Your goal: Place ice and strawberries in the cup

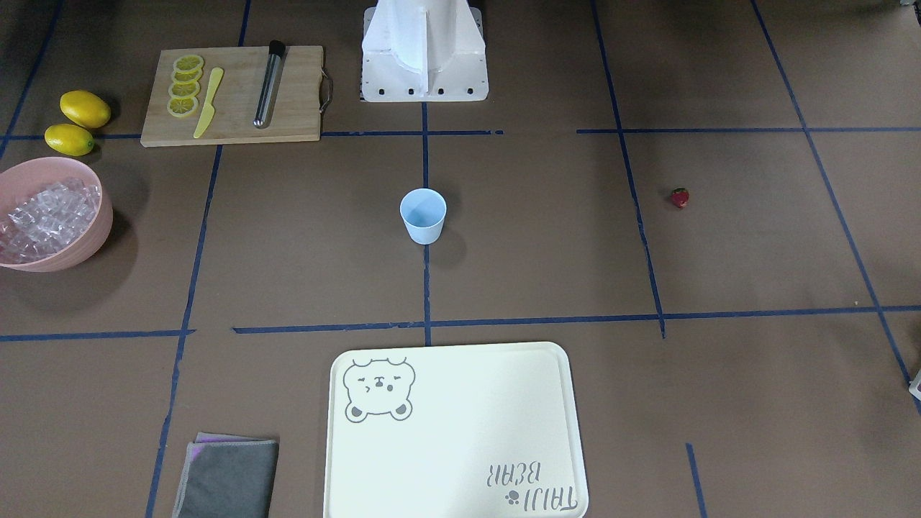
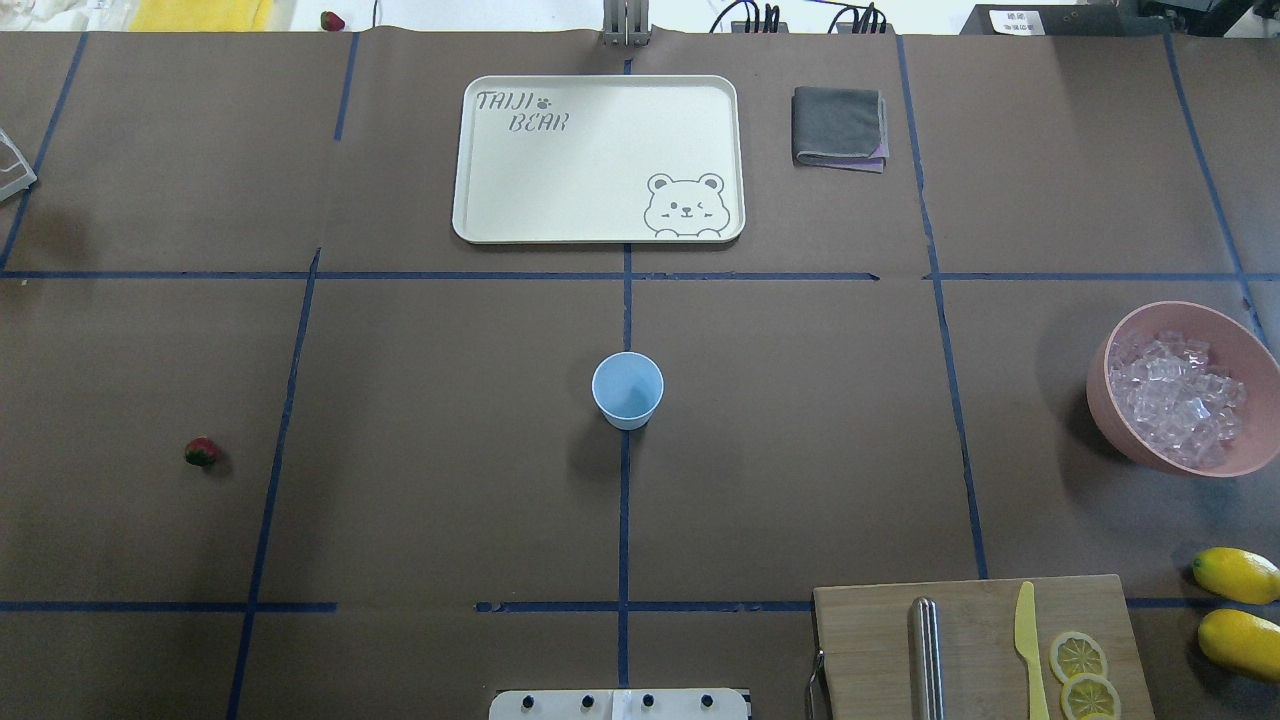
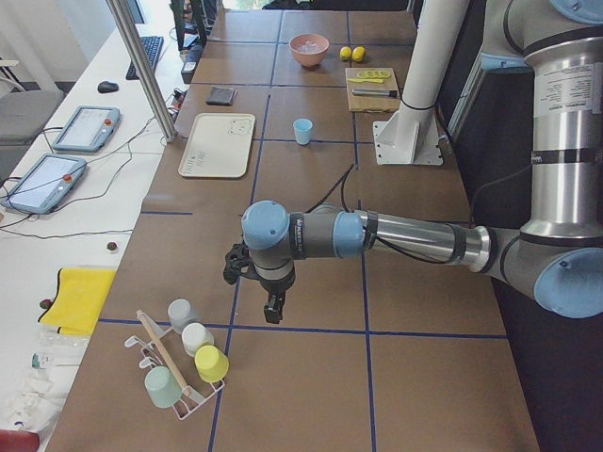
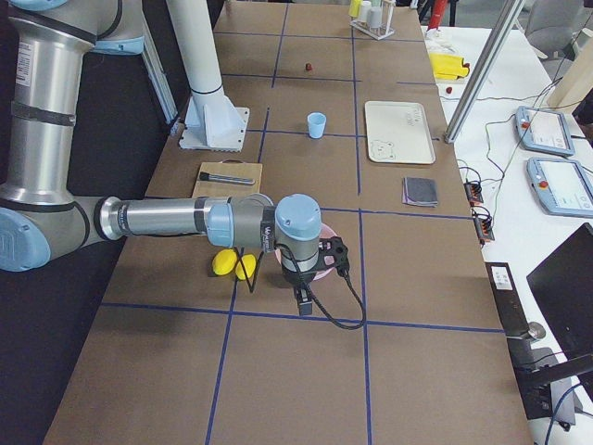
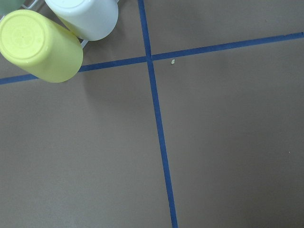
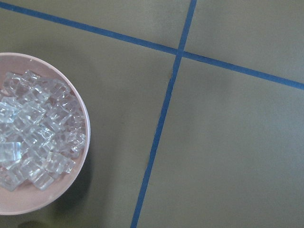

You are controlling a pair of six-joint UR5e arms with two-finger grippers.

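Note:
The pale-blue cup [image 2: 627, 390] stands upright and empty at the table's middle; it also shows in the front view [image 1: 423, 216]. One red strawberry [image 2: 202, 452] lies alone on the robot's left side. The ice [image 2: 1175, 400] fills a pink bowl [image 2: 1110, 400] on the right side; the right wrist view shows it [image 6: 35, 142] at its left edge. My left gripper [image 3: 273, 306] hangs over the table's far left end. My right gripper [image 4: 304, 298] hangs just beyond the bowl at the right end. I cannot tell whether either is open or shut.
A cutting board [image 2: 980, 610] with lemon slices [image 2: 1078, 657], a yellow knife [image 2: 1026, 640] and a metal rod [image 2: 927, 655] lies near right. Two lemons [image 2: 1235, 575] lie beside it. A cream tray [image 2: 480, 215] and a grey cloth [image 2: 838, 127] sit far. A cup rack [image 3: 184, 363] stands by the left gripper.

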